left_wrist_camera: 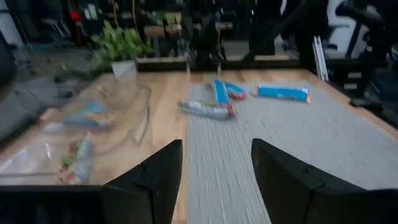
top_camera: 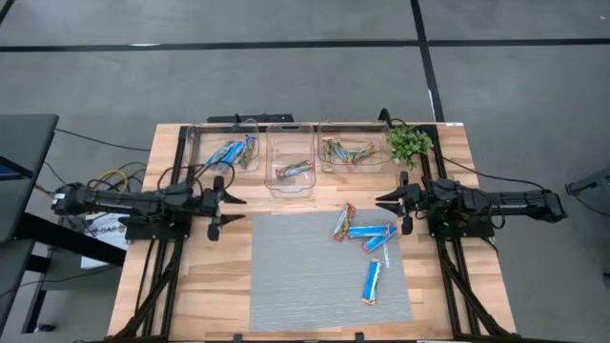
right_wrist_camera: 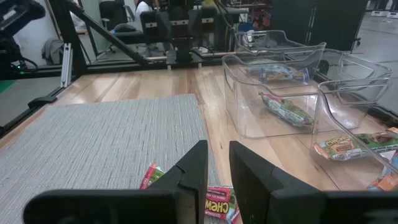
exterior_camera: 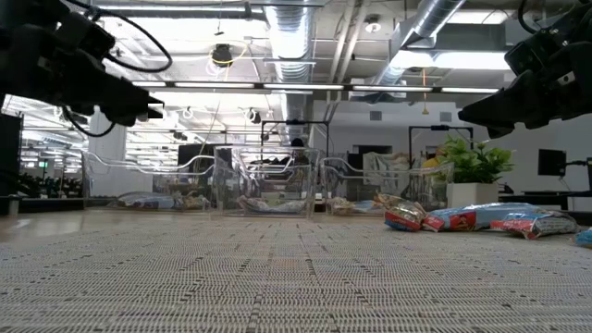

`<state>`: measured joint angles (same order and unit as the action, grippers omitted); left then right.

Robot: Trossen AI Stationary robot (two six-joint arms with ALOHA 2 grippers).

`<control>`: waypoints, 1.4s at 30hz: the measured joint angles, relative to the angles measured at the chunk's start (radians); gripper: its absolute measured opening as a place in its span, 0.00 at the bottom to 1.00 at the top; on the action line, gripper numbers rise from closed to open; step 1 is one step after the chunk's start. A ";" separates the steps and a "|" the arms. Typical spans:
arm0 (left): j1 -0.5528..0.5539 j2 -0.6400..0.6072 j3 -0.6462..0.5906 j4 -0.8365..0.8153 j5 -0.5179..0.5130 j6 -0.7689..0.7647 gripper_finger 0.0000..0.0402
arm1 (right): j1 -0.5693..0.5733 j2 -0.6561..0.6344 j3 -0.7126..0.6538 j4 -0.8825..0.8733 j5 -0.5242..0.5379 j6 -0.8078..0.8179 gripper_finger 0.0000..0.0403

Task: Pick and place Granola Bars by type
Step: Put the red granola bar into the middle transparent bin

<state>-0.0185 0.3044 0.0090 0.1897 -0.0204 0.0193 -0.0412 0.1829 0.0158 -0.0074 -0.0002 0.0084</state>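
Several granola bars lie on the grey mat (top_camera: pixel 315 276): a multicoloured one (top_camera: pixel 343 222), two blue ones with red ends (top_camera: pixel 374 232) and a blue-and-white one (top_camera: pixel 372 281). More bars lie in three clear bins at the far edge: blue ones in the left bin (top_camera: pixel 229 151), one in the middle bin (top_camera: pixel 291 170) and green-tan ones in the right bin (top_camera: pixel 348 151). My left gripper (top_camera: pixel 232 205) hovers open off the mat's left far corner. My right gripper (top_camera: pixel 389 203) hovers just right of the bars on the mat, its fingers (right_wrist_camera: pixel 196 165) a narrow gap apart.
A small potted plant (top_camera: pixel 410 143) stands at the far right corner, beside the right bin. The near half of the mat (top_camera: pixel 295 305) lies bare but for the blue-and-white bar. In the low view both grippers (exterior_camera: pixel 148 109) (exterior_camera: pixel 472 111) hang well above the table top.
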 joint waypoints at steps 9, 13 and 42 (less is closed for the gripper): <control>0.046 -0.232 -0.001 -0.146 0.001 -0.012 0.46 | 0.000 0.000 0.000 0.000 0.000 0.000 0.15; 0.058 -0.306 -0.002 -0.150 0.013 -0.019 0.46 | 0.000 0.000 0.000 0.000 0.000 0.000 0.15; 0.058 -0.298 -0.002 -0.156 0.009 -0.023 0.46 | 0.000 0.000 0.000 0.000 0.000 0.000 0.15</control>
<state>0.0399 0.0067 0.0067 0.0341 -0.0113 -0.0036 -0.0411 0.1829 0.0158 -0.0071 0.0002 0.0085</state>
